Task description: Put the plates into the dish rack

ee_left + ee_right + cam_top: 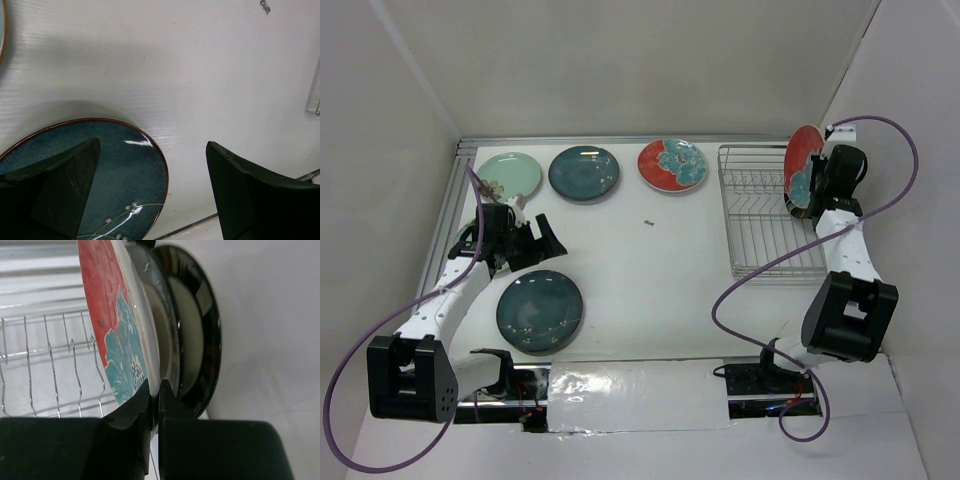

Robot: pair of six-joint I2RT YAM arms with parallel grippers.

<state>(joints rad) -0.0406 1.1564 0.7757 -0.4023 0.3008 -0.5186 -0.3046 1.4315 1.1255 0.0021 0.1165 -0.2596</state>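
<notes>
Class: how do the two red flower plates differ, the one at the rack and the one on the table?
The rack plate stands on edge; the table plate lies flat, face up. The right gripper pinches the rack plate's rim; nothing touches the table plate. The rack plate stands next to striped plates; the table plate lies alone. Both are red with a teal flower.
</notes>
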